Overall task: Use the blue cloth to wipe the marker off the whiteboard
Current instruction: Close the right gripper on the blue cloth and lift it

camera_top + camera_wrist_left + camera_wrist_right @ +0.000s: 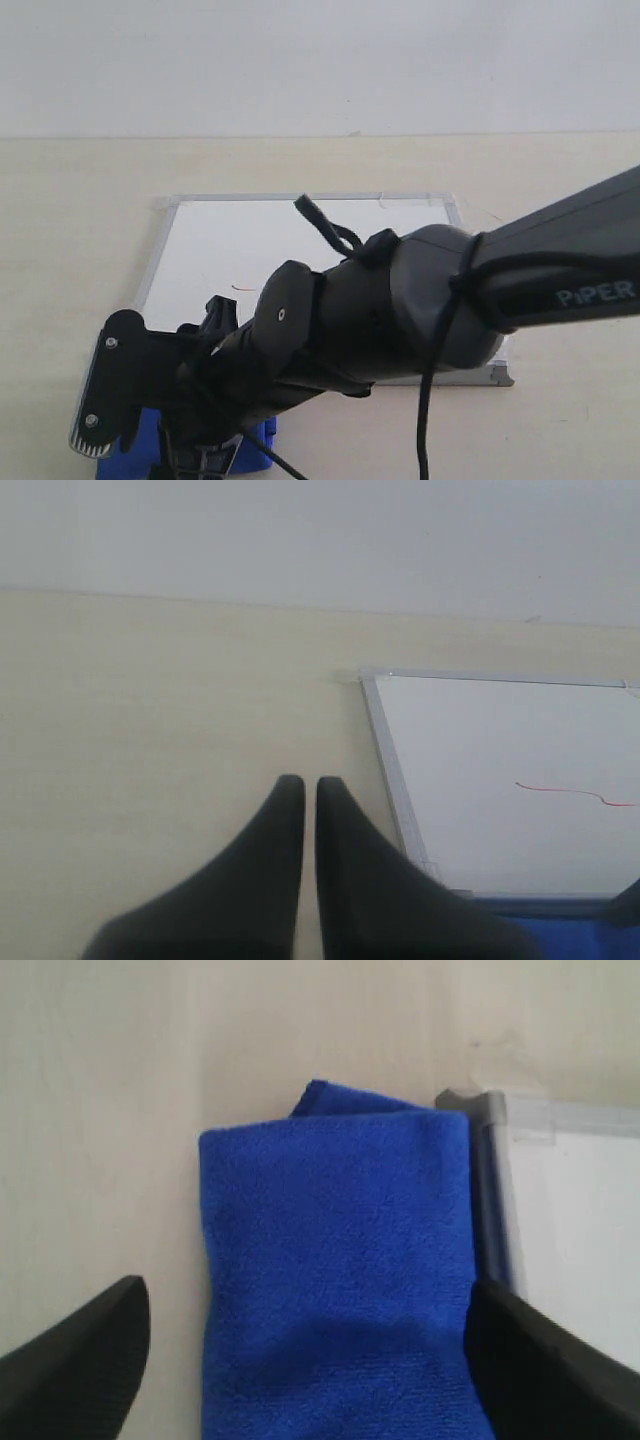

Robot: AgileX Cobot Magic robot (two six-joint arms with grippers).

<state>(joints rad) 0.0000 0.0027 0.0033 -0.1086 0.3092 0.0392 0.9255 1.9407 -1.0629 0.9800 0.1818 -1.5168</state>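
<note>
The blue cloth (335,1230) lies folded flat on the table against the whiteboard's (575,1220) near left corner. My right gripper (308,1305) hangs open just above it, one finger on each side, not touching it. In the exterior view the right arm reaches across to the bottom left and hides most of the cloth (130,452); the right gripper (195,458) is plainly visible there. The whiteboard (300,240) carries the thin red marker line (243,288). My left gripper (302,785) is shut on nothing, over bare table beside the board's left frame (385,750). The marker (575,792) shows there too.
The pale wooden table (80,230) surrounds the board on all sides. A white wall (320,60) rises behind the table's far edge. The right arm's black body (400,300) covers the board's near half in the exterior view.
</note>
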